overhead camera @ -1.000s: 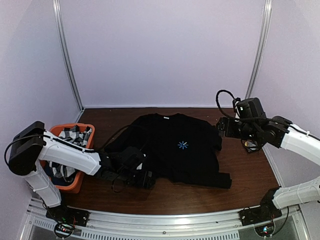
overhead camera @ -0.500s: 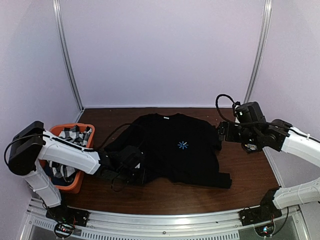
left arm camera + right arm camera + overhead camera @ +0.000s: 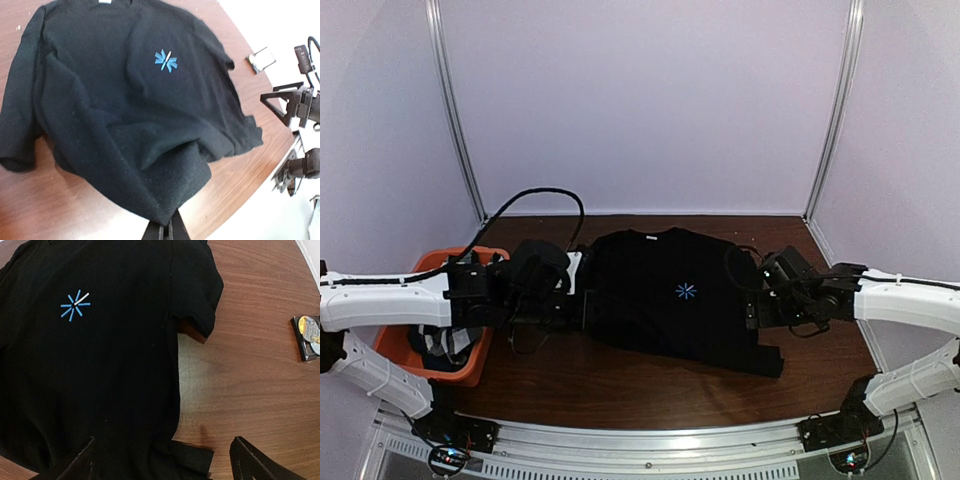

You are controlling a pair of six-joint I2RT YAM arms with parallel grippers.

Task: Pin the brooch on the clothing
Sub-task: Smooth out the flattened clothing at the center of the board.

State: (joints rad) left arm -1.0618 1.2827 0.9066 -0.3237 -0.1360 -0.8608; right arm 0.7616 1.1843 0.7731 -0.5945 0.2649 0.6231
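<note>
At the far left we are seeing an orange plastic basket (image 3: 463, 374) holding a black-and-white checked cloth (image 3: 445, 341). Beside it, our left gripper (image 3: 165, 226) is pressing its fingers together, pinching an edge of the large black long-sleeved shirt (image 3: 655, 320). The shirt is lying spread on the brown wooden table (image 3: 650, 390), its small light-blue starburst print (image 3: 686, 291) facing up. Our right gripper (image 3: 164, 441) is hovering over the shirt's right sleeve with its fingers spread wide, gripping nothing. Farther right, a small black tray of shiny metal brooches (image 3: 306, 337) is sitting on bare wood, apart from the shirt.
</note>
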